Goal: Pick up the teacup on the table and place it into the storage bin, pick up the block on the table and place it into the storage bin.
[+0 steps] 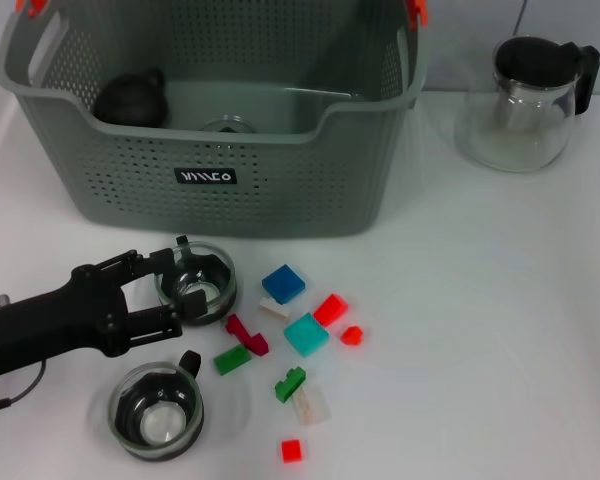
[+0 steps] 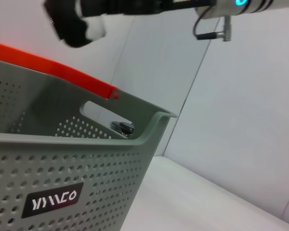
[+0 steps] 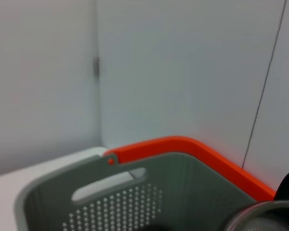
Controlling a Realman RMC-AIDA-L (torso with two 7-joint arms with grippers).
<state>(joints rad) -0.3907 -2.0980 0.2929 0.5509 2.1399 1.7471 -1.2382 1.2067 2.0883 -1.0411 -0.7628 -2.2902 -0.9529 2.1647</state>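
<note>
The left pincer [image 1: 185, 290], reaching in from the lower left of the head frame, has its jaws spread wide above the teacup [image 1: 196, 284] on the white surface [image 1: 500, 330]. The storage bin [image 1: 210, 160] stands directly above the cup in the frame, close by, so the carry is short but must clear its front wall. Just right of the cup lie scattered blocks, the magenta block nearest. A second cup [image 1: 157, 409] sits lower left. The right pincer isn't visible in the head frame.
</note>
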